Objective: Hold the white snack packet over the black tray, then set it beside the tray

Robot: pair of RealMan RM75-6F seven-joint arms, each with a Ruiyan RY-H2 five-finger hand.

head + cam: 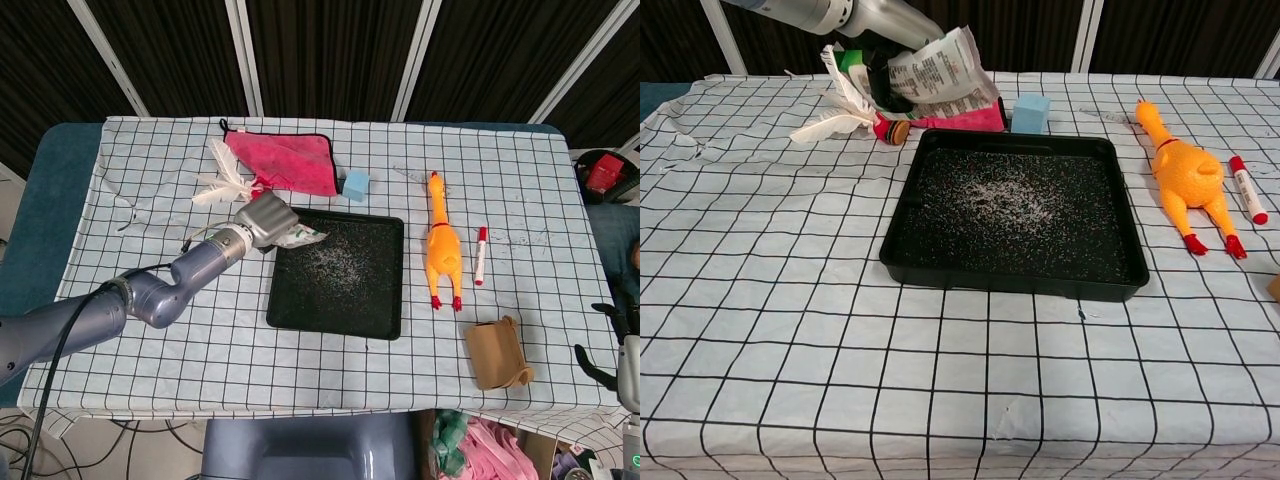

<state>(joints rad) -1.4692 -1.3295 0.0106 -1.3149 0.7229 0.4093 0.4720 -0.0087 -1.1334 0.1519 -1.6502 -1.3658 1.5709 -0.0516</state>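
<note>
Left hand (264, 220) grips the white crinkly printed foil snack packet (940, 75), held in the air at the far-left corner of the shallow black plastic tray (940, 262). Packet looks light, floppy and slick; grip the bunched body, not an edge. Tray holds scattered white granules (1005, 197), probably crumbs. Right hand (612, 345) barely in frame, state unclear.

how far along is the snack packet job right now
Done: the left robot hand has the crinkled white snack packet lifted, and white crumbs already speckle the shallow black plastic tray. In hand: the packet hangs at the tray's far left corner. Left: setting it on the checked tablecloth beside the tray.
</note>
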